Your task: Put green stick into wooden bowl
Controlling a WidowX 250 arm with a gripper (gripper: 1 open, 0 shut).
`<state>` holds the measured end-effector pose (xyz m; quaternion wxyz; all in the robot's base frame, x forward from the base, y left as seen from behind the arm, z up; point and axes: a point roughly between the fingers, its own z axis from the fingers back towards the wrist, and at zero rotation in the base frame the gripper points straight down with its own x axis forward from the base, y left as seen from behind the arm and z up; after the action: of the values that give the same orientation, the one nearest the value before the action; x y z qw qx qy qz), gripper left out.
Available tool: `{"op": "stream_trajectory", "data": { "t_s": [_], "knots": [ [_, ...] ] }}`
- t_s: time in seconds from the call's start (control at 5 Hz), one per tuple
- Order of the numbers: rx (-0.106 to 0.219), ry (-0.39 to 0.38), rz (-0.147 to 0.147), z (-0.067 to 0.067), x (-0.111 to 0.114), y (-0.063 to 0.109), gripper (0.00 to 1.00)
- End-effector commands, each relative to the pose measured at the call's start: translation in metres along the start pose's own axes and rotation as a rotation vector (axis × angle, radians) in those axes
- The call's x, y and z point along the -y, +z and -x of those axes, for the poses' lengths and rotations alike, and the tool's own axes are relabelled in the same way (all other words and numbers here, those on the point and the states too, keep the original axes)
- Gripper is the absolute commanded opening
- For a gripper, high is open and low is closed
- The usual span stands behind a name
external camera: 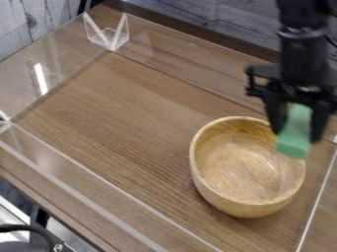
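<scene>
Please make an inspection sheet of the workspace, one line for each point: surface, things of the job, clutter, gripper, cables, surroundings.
Surface: brown wood-grain tabletop, with clear strips along its left side.
Job's things: green stick held up at the far right edge of the wooden bowl; nothing seen inside the bowl.
Clutter: clear wire-like rack at the far left part of the table; its purpose cannot be told.
Gripper: black gripper, shut on the green stick, blurred.
Cables: black cable looping at the near left corner, off the tabletop.
Surroundings: dark grey, streaked surface beyond the table.
</scene>
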<state>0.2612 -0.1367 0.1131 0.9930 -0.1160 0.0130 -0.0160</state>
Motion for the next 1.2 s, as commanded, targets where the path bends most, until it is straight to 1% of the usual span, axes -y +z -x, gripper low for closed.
{"op": "stream_trajectory", "data": {
  "t_s": [0.0, 0.2, 0.6, 1.0],
  "knots": [
    [0.042, 0.026, -0.011, -0.001, -0.033, 0.015, 0.0],
    [0.055, 0.044, -0.021, 0.004, -0.066, 0.022, 0.0],
    [0.054, -0.049, -0.015, 0.01, -0.016, -0.001, 0.0],
    [0.029, -0.041, -0.024, 0.012, -0.021, -0.007, 0.0]
  ]
}}
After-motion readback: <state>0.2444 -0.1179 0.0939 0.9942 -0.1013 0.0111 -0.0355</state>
